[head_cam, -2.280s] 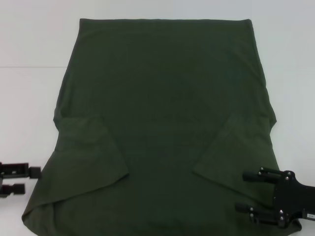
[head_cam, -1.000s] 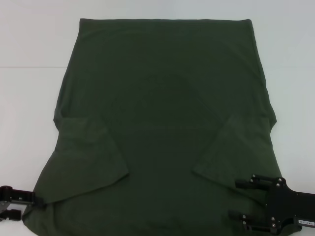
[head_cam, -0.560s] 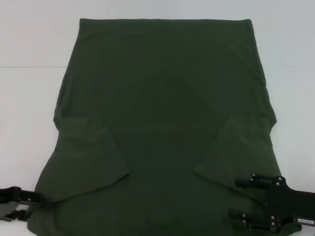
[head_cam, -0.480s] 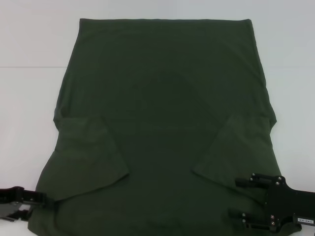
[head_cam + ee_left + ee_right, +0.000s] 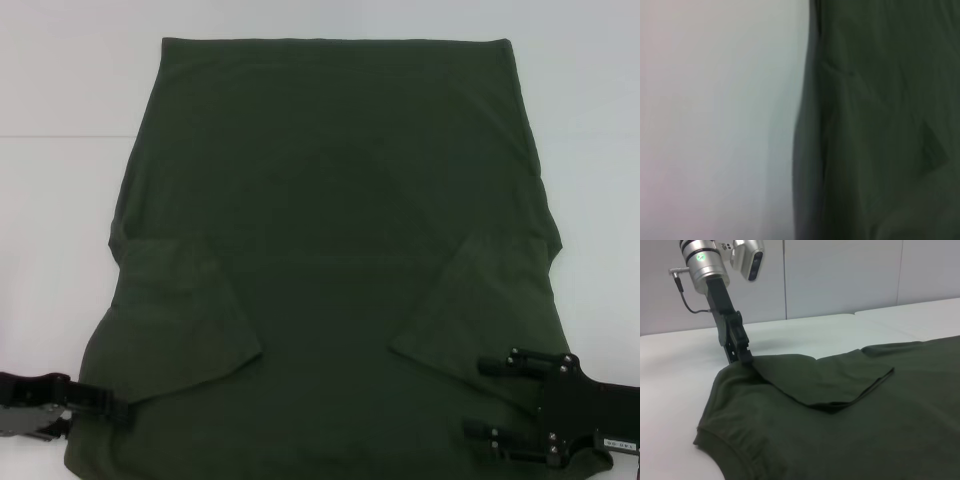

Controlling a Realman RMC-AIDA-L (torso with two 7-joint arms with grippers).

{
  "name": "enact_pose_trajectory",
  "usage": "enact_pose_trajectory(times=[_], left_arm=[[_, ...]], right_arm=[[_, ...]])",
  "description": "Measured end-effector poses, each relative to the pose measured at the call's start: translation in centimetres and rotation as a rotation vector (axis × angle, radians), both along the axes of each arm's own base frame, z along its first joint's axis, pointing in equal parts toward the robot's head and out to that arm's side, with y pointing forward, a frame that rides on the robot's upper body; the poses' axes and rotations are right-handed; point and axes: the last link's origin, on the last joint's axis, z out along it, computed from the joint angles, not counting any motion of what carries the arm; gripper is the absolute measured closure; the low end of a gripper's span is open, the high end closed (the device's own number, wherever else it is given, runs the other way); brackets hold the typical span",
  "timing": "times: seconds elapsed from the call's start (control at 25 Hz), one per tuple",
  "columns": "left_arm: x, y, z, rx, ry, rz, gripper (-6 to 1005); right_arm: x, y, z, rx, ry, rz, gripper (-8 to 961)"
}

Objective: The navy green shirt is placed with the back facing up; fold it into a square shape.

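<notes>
With the navy green shirt [image 5: 330, 250] flat on the tabletop [image 5: 60, 200], my left end effector [image 5: 118, 410] seems clamped on its near-left shoulder, my right end effector [image 5: 478, 398] spread over the near-right corner; a thin pinch could slip.

navy green shirt [image 5: 335, 220]: plain dark olive | table [image 5: 60, 180]: white | hands: black

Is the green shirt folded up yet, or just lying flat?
Mostly spread flat: the navy green shirt covers the table, with only both sleeves folded inward.
</notes>
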Motion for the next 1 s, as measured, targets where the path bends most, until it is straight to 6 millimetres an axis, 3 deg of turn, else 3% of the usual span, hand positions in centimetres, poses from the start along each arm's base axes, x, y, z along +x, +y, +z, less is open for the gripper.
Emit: enact_pose_trajectory(times=[0.2, 0.32, 0.52, 0.84, 1.0], left_arm=[[0.6, 0.2, -0.6, 0.000, 0.032, -0.045, 169], [0.8, 0.4, -0.9, -0.024, 0.051, -0.063, 385], [0.9, 0.7, -0.9, -0.024, 0.056, -0.069, 595], [0.9, 1.0, -0.4, -0.003, 0.059, -0.077, 884], [0.9, 1.0, -0.2, -0.003, 0.062, -0.090, 965]], right_arm=[[-0.1, 0.2, 0.2, 0.001, 0.009, -0.016, 201], [-0.1, 0.3, 0.3, 0.004, 0.010, -0.018, 202], [-0.1, 0.3, 0.4, 0.006, 0.016, -0.020, 202], [-0.7, 0.8, 1.5, -0.028, 0.090, -0.130, 203], [-1.2, 1.2, 4.0, -0.097, 0.167, -0.254, 204]])
